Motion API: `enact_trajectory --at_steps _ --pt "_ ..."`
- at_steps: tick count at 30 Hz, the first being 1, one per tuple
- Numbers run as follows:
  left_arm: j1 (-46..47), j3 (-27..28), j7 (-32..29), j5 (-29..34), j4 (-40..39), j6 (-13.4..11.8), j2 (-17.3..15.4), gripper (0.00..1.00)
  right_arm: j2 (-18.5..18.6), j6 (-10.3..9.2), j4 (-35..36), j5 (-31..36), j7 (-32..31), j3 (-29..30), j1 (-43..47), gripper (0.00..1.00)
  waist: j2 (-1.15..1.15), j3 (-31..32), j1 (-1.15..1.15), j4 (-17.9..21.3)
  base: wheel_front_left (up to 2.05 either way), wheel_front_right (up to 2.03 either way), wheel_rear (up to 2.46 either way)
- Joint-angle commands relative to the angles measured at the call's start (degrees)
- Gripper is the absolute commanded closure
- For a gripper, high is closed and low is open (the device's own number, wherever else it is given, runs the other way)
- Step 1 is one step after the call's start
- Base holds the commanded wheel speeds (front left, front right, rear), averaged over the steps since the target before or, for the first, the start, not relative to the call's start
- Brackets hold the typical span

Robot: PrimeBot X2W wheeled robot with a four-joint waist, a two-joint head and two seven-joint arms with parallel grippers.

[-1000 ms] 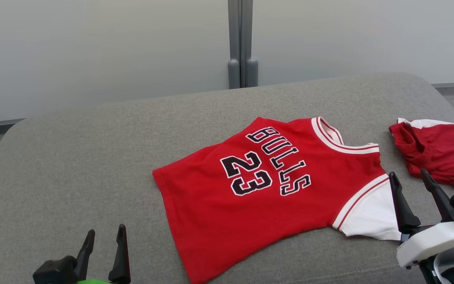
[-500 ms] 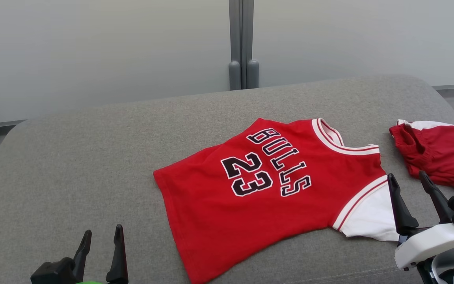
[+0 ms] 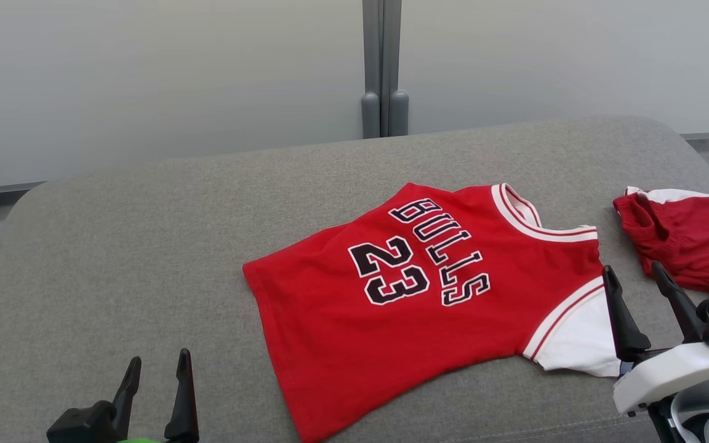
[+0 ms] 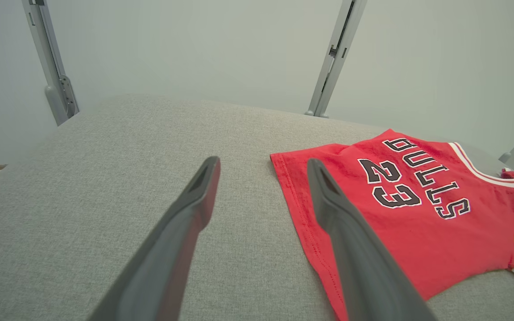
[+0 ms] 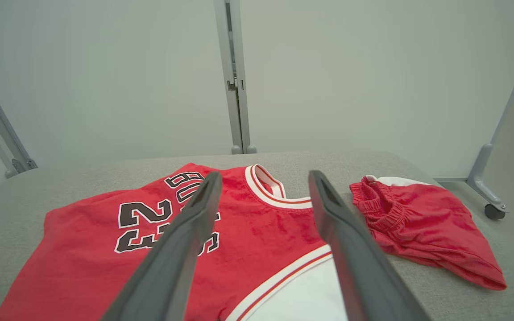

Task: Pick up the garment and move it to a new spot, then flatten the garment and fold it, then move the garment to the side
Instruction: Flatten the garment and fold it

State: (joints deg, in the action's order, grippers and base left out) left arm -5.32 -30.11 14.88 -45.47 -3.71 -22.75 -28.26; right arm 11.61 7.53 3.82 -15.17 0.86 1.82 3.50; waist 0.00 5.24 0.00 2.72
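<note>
**Both grippers wide and empty, jersey flat between them**

At the lower left of the head view, my left gripper point(image 3: 160, 358) hangs over the grey padded surface point(image 3: 145, 234). Its two dark fingers are spread wide with nothing between them, and it is well apart from the cloth. In my left wrist view there is bare grey fabric between the fingers, and the hem of the garment runs just beside the right-hand one.

Right of centre lies the red Bulls 23 jersey point(image 3: 416, 295), spread out with its print facing up. It is turned so the hem points to the lower left and the white-trimmed collar point(image 3: 524, 218) to the upper right. Its top edge is slightly rumpled. Behind it, at top centre, a grey post point(image 3: 382, 61) stands against a pale wall point(image 3: 145, 74).

At the jersey's lower right end sits its white sleeve point(image 3: 576, 338), edged with a red stripe. My right gripper point(image 3: 631, 271) is at the lower right, fingers wide apart and holding nothing. Its left finger overlaps the sleeve's edge in the picture, but I cannot tell whether it touches.

At the far right, a crumpled pair of red shorts point(image 3: 687, 240) lies clear of the jersey, with grey surface showing between them.
</note>
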Motion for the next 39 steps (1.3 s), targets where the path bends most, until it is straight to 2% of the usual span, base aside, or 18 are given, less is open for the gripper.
enact_trajectory --at_steps 1,4,7,14,19,37,39 --pt "-0.22 0.16 0.32 0.65 -0.25 -0.07 -0.44 0.0 -0.06 -0.08 -0.27 -0.12 0.14 -0.05 -0.4 0.0 0.0 -0.03 0.0 -0.11 0.0 0.0 0.0" --pt "-0.08 -0.32 -0.05 0.52 -0.19 0.4 -0.45 0.0 -0.25 -0.08 -0.45 -0.14 0.2 -0.11 -0.54 0.0 0.0 -0.12 0.0 -0.2 0.0 0.0 0.0" --pt "0.32 -1.92 -1.98 -0.34 0.8 0.7 0.93 0.0 -0.34 -0.08 -1.06 -0.39 -0.31 -0.02 -0.44 0.0 0.0 -0.44 0.0 -0.24 0.0 0.0 0.0" --pt "0.81 -5.27 -7.46 -7.6 7.66 4.66 8.19 0.0 -0.79 -0.09 -2.57 -1.11 -0.32 -0.67 -0.81 0.0 0.0 -2.22 0.0 0.58 0.0 0.0 0.0" --pt "0.43 -6.75 -10.79 -11.49 13.16 7.1 11.7 0.0 -0.39 -0.09 -3.02 -1.34 0.01 -0.98 -1.34 0.0 0.0 -3.75 0.0 1.85 0.0 0.0 0.0" --pt "6.44 -6.45 -12.24 -15.44 26.3 12.92 16.43 0.0 0.51 -0.09 -3.31 -1.66 0.15 -1.29 -3.79 0.0 0.0 -7.73 0.0 5.37 0.0 0.0 0.0" --pt "7.04 -6.48 -12.01 -15.56 27.78 13.44 16.94 0.05 0.52 -0.09 -3.27 -1.64 0.2 -1.17 -3.89 0.0 0.0 -7.95 0.0 5.61 0.0 0.0 0.0"
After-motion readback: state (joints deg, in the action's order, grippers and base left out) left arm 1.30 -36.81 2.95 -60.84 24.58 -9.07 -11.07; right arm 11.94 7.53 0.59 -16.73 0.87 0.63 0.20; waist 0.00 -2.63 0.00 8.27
